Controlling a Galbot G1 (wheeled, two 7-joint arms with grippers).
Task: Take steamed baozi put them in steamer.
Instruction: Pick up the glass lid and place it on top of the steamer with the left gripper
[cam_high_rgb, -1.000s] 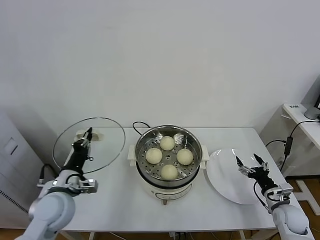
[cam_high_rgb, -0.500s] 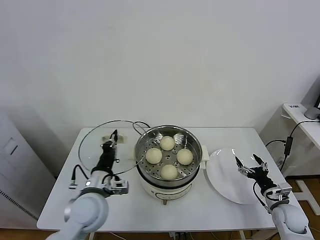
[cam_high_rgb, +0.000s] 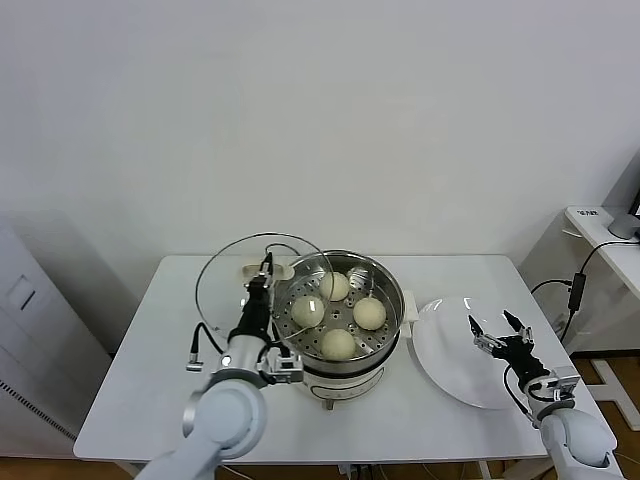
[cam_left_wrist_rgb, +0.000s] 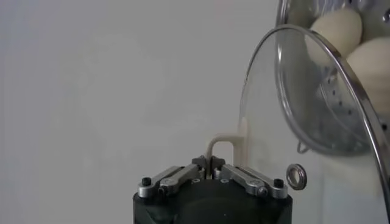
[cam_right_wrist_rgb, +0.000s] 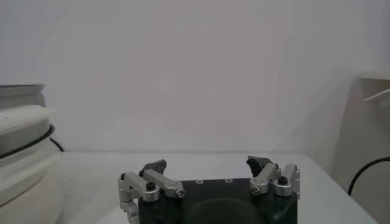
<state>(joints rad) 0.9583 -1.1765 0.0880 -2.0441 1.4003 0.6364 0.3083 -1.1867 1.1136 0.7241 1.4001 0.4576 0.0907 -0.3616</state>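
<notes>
Several cream-white baozi (cam_high_rgb: 338, 343) lie on the perforated tray inside the shiny steamer (cam_high_rgb: 395, 292) at the table's middle. My left gripper (cam_high_rgb: 266, 268) is shut on the cream handle (cam_left_wrist_rgb: 226, 141) of the glass lid (cam_high_rgb: 232, 292). It holds the lid tilted in the air, overlapping the steamer's left rim. In the left wrist view the gripper (cam_left_wrist_rgb: 211, 165) pinches the handle, with the lid (cam_left_wrist_rgb: 286, 122) and baozi (cam_left_wrist_rgb: 337, 27) beyond it. My right gripper (cam_high_rgb: 497, 332) is open and empty above the white plate (cam_high_rgb: 450, 355). It shows open in the right wrist view (cam_right_wrist_rgb: 207, 165).
The steamer's cream base (cam_right_wrist_rgb: 21, 122) stands left of the plate. A black cord (cam_high_rgb: 280, 248) runs behind the steamer. The white table (cam_high_rgb: 140, 380) has bare surface at its left and front. A second table (cam_high_rgb: 600, 230) with cables stands at the far right.
My left gripper has carried the glass lid rightward, from the table's left edge to over the steamer's left rim. The right gripper has stayed over the plate.
</notes>
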